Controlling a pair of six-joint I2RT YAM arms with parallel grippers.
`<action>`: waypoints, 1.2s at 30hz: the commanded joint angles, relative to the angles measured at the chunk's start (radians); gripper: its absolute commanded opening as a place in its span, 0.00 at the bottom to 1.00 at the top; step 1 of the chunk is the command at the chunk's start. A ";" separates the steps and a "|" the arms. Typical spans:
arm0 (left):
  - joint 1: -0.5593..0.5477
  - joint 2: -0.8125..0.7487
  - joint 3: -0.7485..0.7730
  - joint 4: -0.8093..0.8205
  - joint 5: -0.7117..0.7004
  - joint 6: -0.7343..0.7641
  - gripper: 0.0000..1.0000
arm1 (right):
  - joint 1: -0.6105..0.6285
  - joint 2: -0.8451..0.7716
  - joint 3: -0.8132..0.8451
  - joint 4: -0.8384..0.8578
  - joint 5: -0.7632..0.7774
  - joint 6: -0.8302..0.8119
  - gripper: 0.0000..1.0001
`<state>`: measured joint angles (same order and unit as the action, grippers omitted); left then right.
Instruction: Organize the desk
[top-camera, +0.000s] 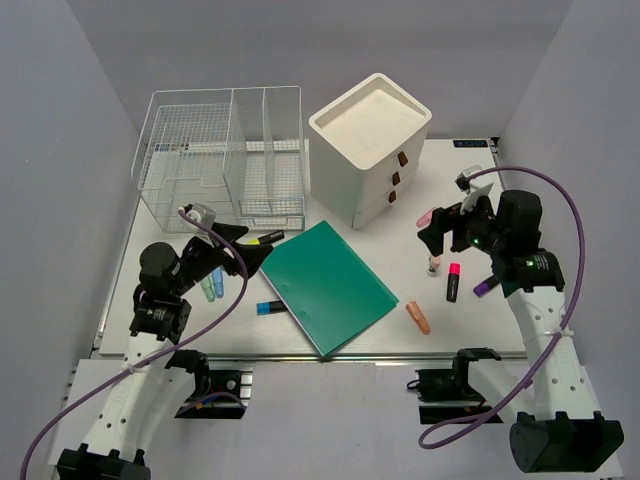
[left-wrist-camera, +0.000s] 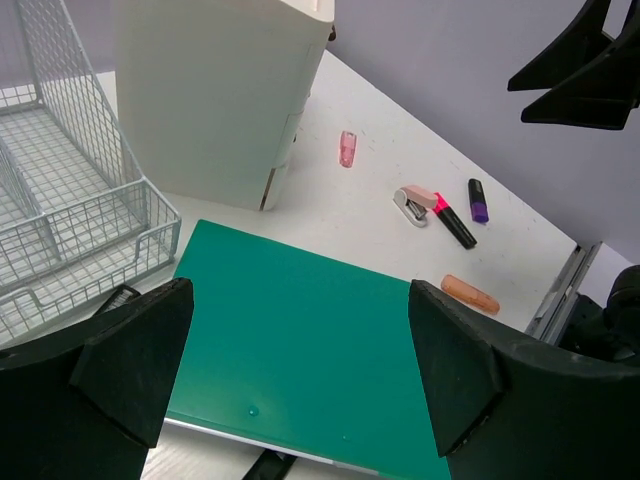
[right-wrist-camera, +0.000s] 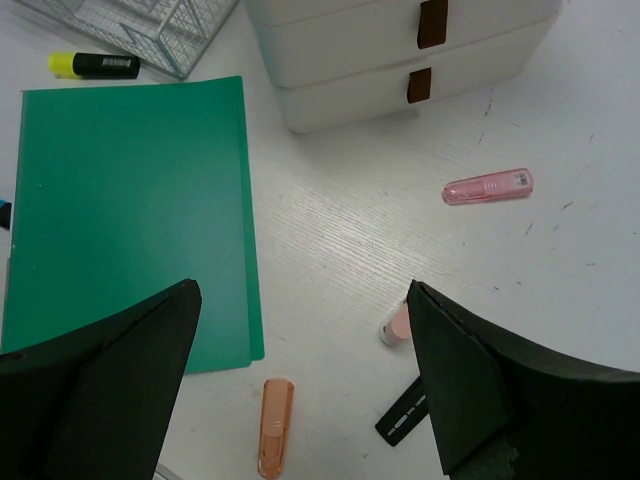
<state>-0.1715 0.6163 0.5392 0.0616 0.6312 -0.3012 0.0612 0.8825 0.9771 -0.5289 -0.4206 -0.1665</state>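
The desk (top-camera: 385, 245) is a white tabletop with a metal rail along its near edge. A green folder (top-camera: 328, 285) lies at its middle. My left gripper (top-camera: 243, 250) is open and empty, just left of the folder and above its near corner in the left wrist view (left-wrist-camera: 300, 385). My right gripper (top-camera: 447, 228) is open and empty, hovering over bare desk (right-wrist-camera: 300, 385) between the folder (right-wrist-camera: 130, 210) and a small pink stapler (right-wrist-camera: 397, 327). An orange marker (right-wrist-camera: 275, 425) lies below it.
A wire basket (top-camera: 215, 160) and a white three-drawer box (top-camera: 370, 150) stand at the back. Loose items: yellow highlighter (top-camera: 268, 238), blue highlighter (top-camera: 268, 307), green and blue markers (top-camera: 211, 286), pink marker (top-camera: 425, 216), pink-black highlighter (top-camera: 453, 283), purple highlighter (top-camera: 486, 286).
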 joint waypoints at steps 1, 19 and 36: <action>0.004 0.000 -0.010 0.018 0.025 -0.006 0.98 | 0.002 -0.005 0.029 0.009 -0.038 0.001 0.89; 0.004 0.019 -0.015 0.032 0.045 -0.015 0.98 | 0.008 -0.002 0.110 -0.209 -0.234 -0.384 0.89; 0.004 0.071 -0.012 0.047 0.088 -0.024 0.87 | -0.001 0.364 0.276 0.055 -0.221 0.048 0.75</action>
<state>-0.1711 0.6796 0.5308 0.0914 0.6907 -0.3244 0.0647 1.2358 1.1896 -0.5159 -0.6071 -0.1677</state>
